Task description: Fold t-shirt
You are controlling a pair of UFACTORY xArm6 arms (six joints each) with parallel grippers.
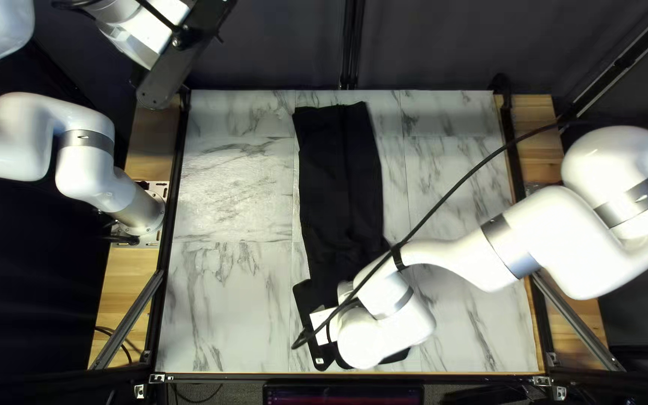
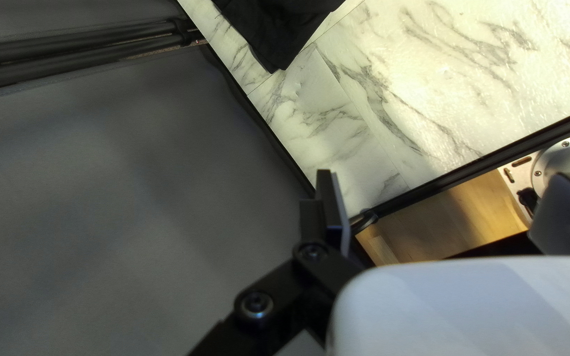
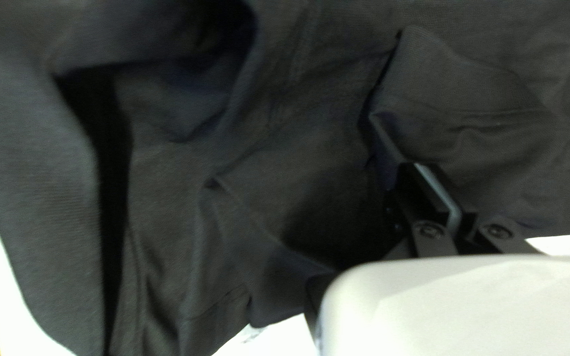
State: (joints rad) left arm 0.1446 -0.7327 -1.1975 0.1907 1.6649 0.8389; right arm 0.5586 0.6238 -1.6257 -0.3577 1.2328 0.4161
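Observation:
The black t-shirt (image 1: 339, 180) lies as a long strip from near the table's far edge toward its near edge. My right gripper (image 1: 307, 300) is over its near end, partly covering it. In the right wrist view my right gripper (image 3: 440, 191) is shut on a fold of the t-shirt (image 3: 298, 138), whose cloth hides one fingertip; loose folds bulge beside it. My left gripper (image 1: 181, 56) is raised over the table's far left corner. The left wrist view shows the left gripper (image 2: 453, 211) open, away from the t-shirt (image 2: 272, 26).
The marble-patterned table (image 1: 226, 187) has a dark frame, with wooden boards (image 1: 532, 135) outside it. A black cable (image 1: 474, 180) runs along my right arm, which crosses the near right part of the table. A dark curtain (image 2: 100, 184) hangs close to my left gripper.

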